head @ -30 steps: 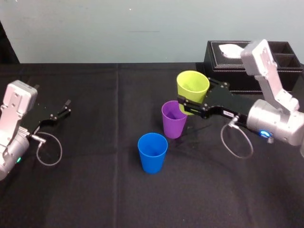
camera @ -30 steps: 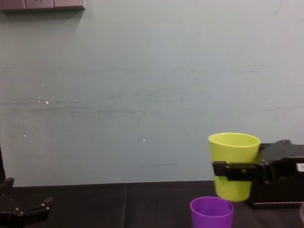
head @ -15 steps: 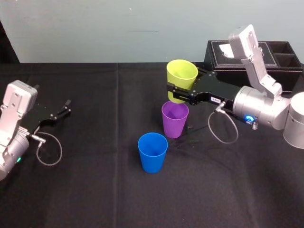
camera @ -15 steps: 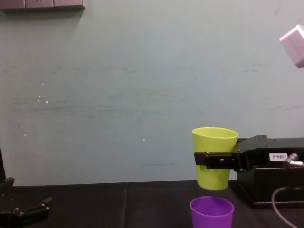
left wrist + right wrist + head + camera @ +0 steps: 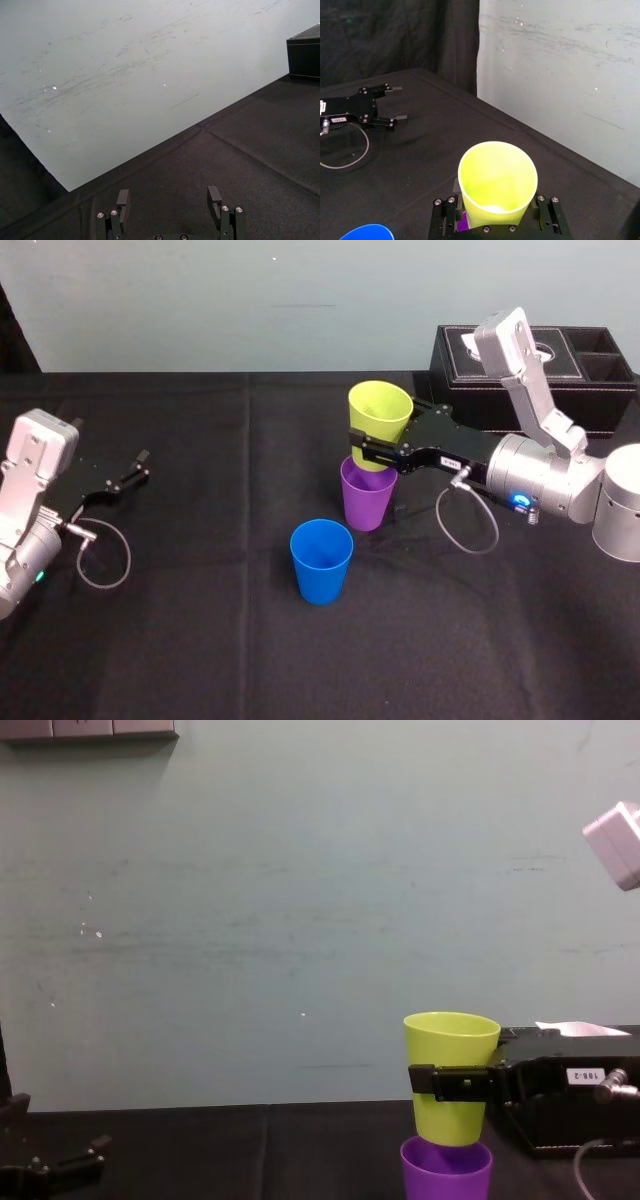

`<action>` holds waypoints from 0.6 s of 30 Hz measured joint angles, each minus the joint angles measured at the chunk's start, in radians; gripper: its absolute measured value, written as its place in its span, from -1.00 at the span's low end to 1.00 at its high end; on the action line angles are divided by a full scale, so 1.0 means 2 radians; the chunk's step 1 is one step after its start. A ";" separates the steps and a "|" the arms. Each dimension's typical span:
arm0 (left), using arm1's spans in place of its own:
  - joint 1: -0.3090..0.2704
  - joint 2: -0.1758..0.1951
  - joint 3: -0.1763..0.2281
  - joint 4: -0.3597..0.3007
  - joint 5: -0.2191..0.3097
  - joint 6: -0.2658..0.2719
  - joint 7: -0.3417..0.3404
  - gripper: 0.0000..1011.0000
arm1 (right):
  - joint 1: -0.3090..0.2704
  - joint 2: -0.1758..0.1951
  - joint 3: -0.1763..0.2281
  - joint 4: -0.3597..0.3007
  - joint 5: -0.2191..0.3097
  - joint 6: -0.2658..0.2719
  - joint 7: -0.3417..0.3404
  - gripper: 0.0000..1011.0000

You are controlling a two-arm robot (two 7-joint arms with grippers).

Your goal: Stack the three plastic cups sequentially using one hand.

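Note:
My right gripper [image 5: 375,448] is shut on the yellow-green cup [image 5: 380,418], with one finger on each side of its wall [image 5: 496,185]. The cup hangs upright directly over the purple cup [image 5: 367,502], and its base is just inside the purple rim [image 5: 446,1152]. The blue cup [image 5: 321,560] stands alone on the black cloth, nearer to me and slightly left of the purple one. My left gripper [image 5: 140,465] rests open at the far left of the table, holding nothing; its two fingers [image 5: 122,197] stand apart over bare cloth.
A black tissue box [image 5: 470,390] with compartments sits at the back right, behind the right arm. A pale wall runs along the table's far edge. A cable loop [image 5: 468,530] hangs under the right wrist.
The right gripper carried the yellow-green cup left and then down, from beside the purple cup to over it, base at its mouth. The left arm stayed still.

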 joint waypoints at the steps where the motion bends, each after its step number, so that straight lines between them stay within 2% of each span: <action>1: 0.000 0.000 0.000 0.000 0.000 0.000 0.000 1.00 | 0.000 0.000 0.000 0.001 0.000 0.000 0.000 0.44; 18: 0.000 0.000 0.000 0.000 0.000 0.000 0.000 1.00 | 0.003 -0.003 -0.010 0.016 0.000 -0.013 0.003 0.44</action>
